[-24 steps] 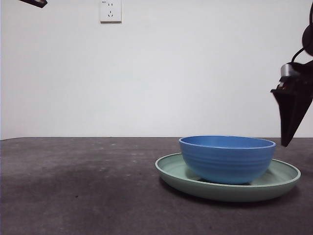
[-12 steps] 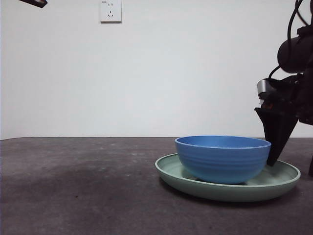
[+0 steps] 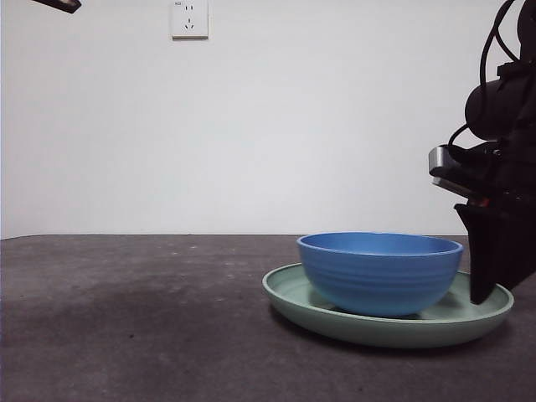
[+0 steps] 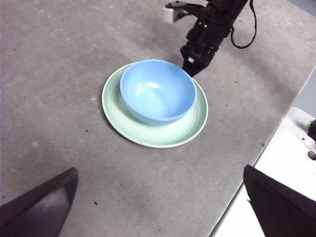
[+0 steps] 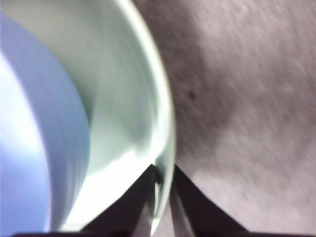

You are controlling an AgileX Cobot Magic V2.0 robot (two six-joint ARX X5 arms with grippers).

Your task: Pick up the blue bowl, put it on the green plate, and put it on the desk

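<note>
Desk (image 3: 126, 335) open | right hand (image 5: 163, 185) pinches green plate (image 3: 394, 328) rim

The blue bowl (image 3: 379, 272) sits in the green plate (image 3: 335, 307) (right of centre) on the desk (image 3: 134, 335).

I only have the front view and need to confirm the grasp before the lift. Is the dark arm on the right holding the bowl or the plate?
Observer: The plate. In the right wrist view the right end effector has its jaws astride the green plate rim, one inside and one outside.
Operator: Does it touch the bowl?
Observer: No. The right wrist view shows a strip of plate between the blue bowl and that end effector's tip.
Operator: Is the bowl centred?
Observer: Not quite. From above it sits off-centre on the plate, towards the right arm's side.
Operator: And the other arm?
Observer: The left end effector is high over the desk, jaws wide open, holding nothing.
</note>
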